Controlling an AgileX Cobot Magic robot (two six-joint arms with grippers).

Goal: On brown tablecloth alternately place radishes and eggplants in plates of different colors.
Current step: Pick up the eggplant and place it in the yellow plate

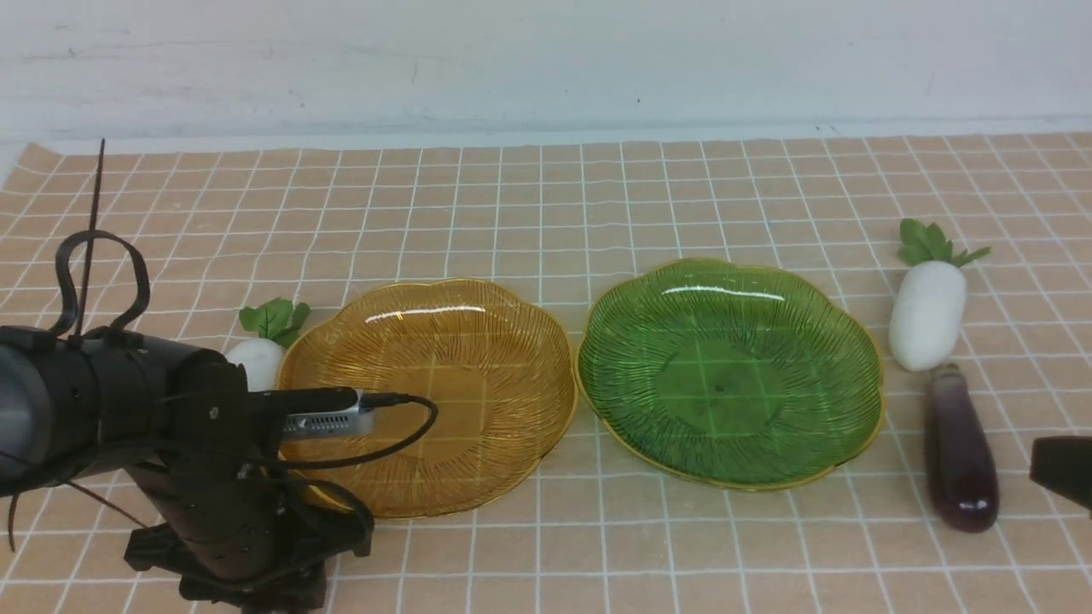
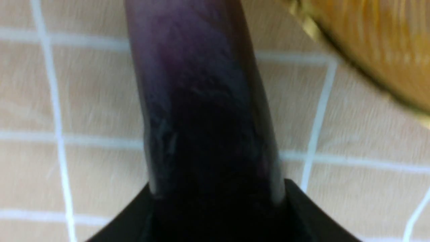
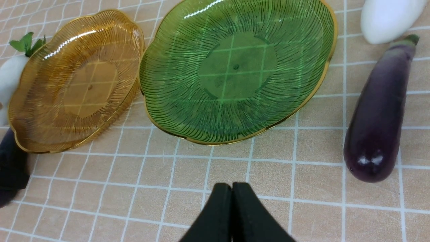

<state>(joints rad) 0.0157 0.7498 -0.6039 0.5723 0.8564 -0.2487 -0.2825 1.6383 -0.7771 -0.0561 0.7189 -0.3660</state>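
Observation:
On the brown tablecloth [image 1: 546, 196] the amber plate [image 1: 426, 396] and the green plate [image 1: 729, 371] stand side by side, both empty. One radish [image 1: 256, 358] lies at the amber plate's left rim. The other radish [image 1: 928, 314] and an eggplant [image 1: 960, 448] lie right of the green plate. My left gripper [image 1: 247, 571] is low on the cloth, front left of the amber plate. In the left wrist view its fingers press both sides of the second eggplant [image 2: 201, 101], which my arm hides in the front view. My right gripper [image 3: 231, 185] is shut and empty, at the right edge of the front view.
The white wall runs behind the cloth's far edge. My left arm and its cable [image 1: 401, 426] overhang the amber plate's front left rim. My right gripper [image 1: 1062, 473] shows only at the right edge of the front view, beside the right eggplant.

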